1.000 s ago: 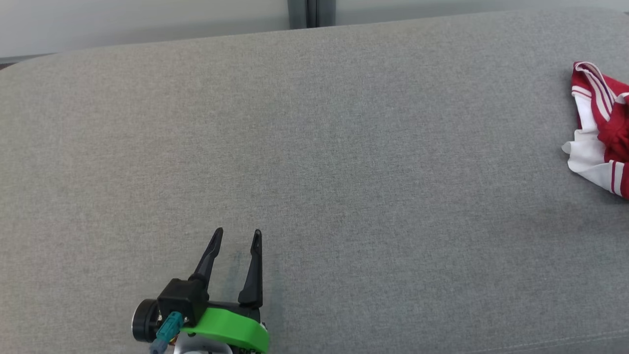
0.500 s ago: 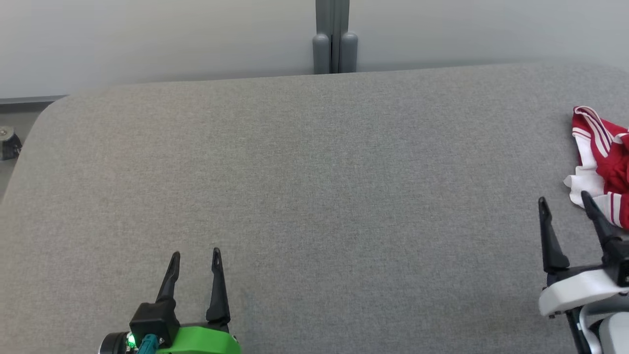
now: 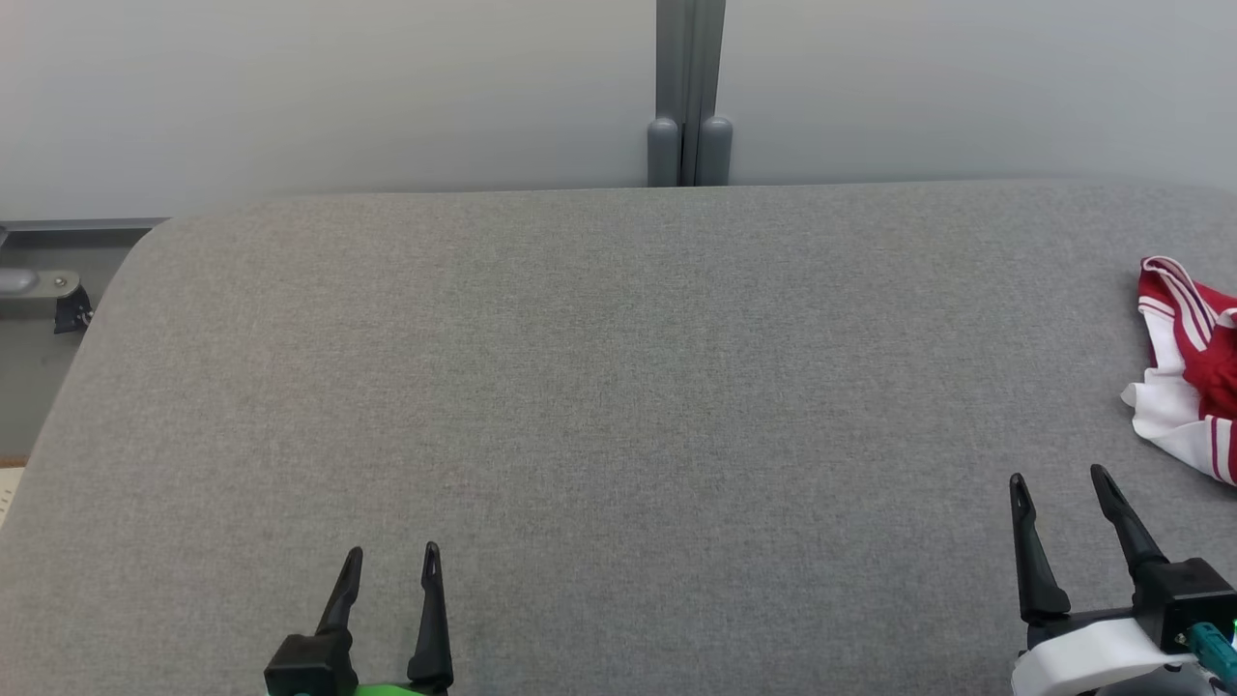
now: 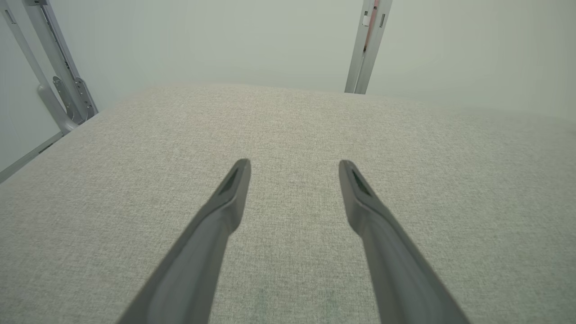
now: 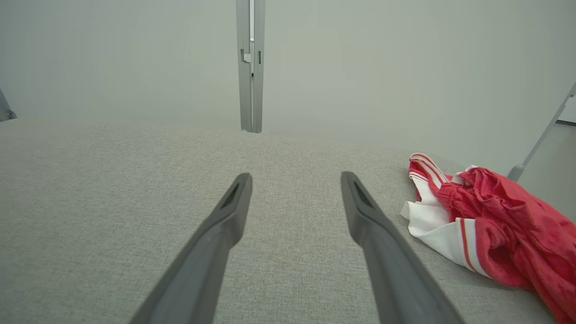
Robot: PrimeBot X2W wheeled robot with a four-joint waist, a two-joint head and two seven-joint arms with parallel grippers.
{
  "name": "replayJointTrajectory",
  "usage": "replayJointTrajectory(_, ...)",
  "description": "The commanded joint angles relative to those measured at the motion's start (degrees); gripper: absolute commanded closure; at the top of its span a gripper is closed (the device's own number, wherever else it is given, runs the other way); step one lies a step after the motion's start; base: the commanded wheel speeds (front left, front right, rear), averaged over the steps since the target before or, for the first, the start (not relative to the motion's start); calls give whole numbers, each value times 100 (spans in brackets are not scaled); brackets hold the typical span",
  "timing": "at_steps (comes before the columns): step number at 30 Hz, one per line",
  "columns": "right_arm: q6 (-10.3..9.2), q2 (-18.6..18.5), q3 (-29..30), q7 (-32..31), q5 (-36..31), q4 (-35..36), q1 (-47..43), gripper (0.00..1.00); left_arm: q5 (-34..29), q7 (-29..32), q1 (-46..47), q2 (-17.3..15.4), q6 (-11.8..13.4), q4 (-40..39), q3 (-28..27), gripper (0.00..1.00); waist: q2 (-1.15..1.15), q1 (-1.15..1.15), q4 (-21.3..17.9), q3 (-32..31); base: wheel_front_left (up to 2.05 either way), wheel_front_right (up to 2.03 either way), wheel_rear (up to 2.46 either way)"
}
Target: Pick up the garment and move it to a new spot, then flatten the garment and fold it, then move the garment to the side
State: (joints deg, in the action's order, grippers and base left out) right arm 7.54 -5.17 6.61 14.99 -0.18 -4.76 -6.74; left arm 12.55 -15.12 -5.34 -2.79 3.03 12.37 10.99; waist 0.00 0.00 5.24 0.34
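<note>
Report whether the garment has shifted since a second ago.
No. The garment keeps its gap from the far edge of the grey surface; the camera shifted.

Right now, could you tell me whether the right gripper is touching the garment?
Apart. The right wrist view shows bare grey surface between the right gripper and the garment, jaws open.

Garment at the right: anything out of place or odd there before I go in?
The garment lies crumpled in a heap near the right edge of the grey surface, not flat. Nothing looks spilled or damaged. The right gripper hangs short of it, jaws open.
</note>
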Motion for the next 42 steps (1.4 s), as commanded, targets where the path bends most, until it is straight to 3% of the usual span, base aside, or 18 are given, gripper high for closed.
replayJointTrajectory(1, -11, 3, 42, 22, -28, -14, -34, 0, -12, -1, -74, -22, -47, 26, -14, 0, 0, 0, 10, 2, 0, 0, 0)
replayJointTrajectory(2, 0, 7, 38, 0, -5, -14, -3, 100, -3, 0, 0, 0, -32, 26, 7, 100, 0, 0, 10, 1, 0, 0, 0)
replayJointTrajectory(5, 1, 38, 63, -46, 93, -160, 47, 100, 97, 8, -20, 3, -46, 98, 20, 100, 0, 0, 9, 0, 0, 0, 0)
replayJointTrajectory(21, 0, 75, 44, -497, 2033, -302, 306, 100, 1879, 365, 247, -104, -251, 115, -236, 100, 0, 0, -61, -2, 0, 0, 0)
replayJointTrajectory(42, -2, 117, 18, -952, 4065, -462, 588, 100, 3706, 767, 521, -177, -484, 132, -534, 100, 0, 0, -150, -5, 0, 0, 0)
